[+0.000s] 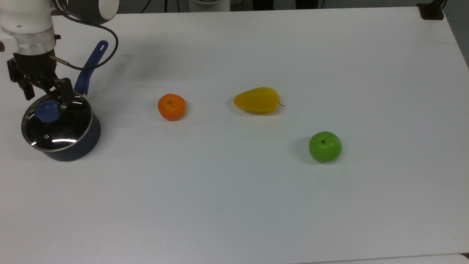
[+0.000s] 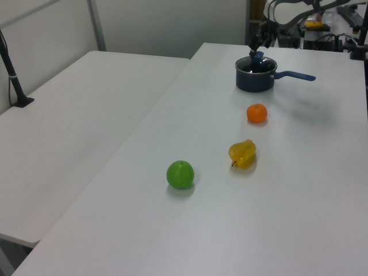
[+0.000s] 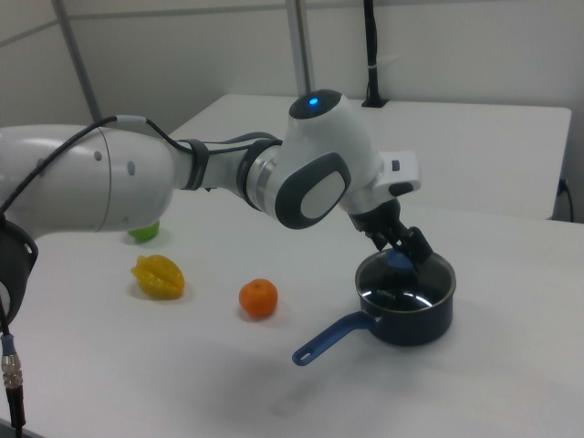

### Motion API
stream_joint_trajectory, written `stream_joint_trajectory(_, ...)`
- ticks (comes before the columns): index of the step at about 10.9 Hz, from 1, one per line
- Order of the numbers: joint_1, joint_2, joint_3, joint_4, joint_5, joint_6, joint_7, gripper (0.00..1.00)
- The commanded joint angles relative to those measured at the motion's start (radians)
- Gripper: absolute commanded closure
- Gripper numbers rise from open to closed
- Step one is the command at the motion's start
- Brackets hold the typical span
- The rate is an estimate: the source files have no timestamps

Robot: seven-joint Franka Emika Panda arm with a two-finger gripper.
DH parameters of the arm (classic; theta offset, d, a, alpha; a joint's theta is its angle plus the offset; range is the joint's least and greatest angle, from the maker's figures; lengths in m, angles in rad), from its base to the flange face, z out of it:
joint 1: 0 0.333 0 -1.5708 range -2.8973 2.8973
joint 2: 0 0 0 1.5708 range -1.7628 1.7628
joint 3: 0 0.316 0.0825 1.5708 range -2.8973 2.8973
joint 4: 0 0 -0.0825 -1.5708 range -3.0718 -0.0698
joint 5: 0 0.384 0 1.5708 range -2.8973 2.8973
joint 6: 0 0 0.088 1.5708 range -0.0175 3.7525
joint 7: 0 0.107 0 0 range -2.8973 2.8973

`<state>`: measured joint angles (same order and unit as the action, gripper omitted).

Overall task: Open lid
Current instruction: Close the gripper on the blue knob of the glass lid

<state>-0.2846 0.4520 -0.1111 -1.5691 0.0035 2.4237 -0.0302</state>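
Lid (image 1: 56,124): seated on saucepan (image 1: 78,146), unlifted.
Hand (image 1: 47,96): spread, fingers at knob's (image 1: 47,111) twelve o'clock; grasp and lift remain.

We see an orange (image 1: 171,106), a yellow star fruit (image 1: 257,100) and a green apple (image 1: 325,146) spaced well apart on the white table (image 1: 234,205), with a dark saucepan (image 1: 78,145) at the top view's left.

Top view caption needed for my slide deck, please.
Open gripper poised around the blue knob of the lid on the saucepan.
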Motion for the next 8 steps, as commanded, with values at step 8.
stream_joint_trajectory(8, 0.005, 0.019, 0.001, -0.003, -0.002, 0.018, 0.038, 0.35)
